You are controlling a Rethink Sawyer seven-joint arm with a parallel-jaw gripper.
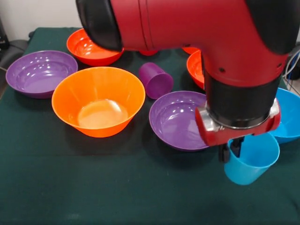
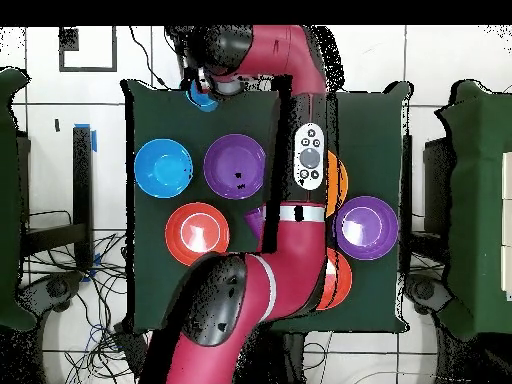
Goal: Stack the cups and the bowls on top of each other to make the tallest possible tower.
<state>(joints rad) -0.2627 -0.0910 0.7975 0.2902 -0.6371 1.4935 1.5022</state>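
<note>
A red and black robot arm reaches down over a dark green table point(image 1: 56, 187) toward its near edge. Its gripper point(image 1: 233, 149) is clamped on the rim of a light blue cup point(image 1: 251, 161), one finger inside the mouth and one apparently outside. The cup hangs tilted, with its mouth turned partly upward; its base is clear of the cloth. In the overhead view the same cup point(image 2: 204, 98) sits at the table's far edge, under the arm's tip.

Just behind the cup is a purple bowl point(image 1: 176, 119), and to the right a blue bowl point(image 1: 288, 115). A big orange bowl point(image 1: 98, 101) stands mid-table, with a purple cup point(image 1: 156, 79) lying on its side behind it. Another purple bowl point(image 1: 40, 72) and a red-orange bowl point(image 1: 91, 47) lie further back.

The cup looks light, stiff and glossy, so probably slippery. A pinch on the thin rim seems the natural hold, though it may swing
</note>
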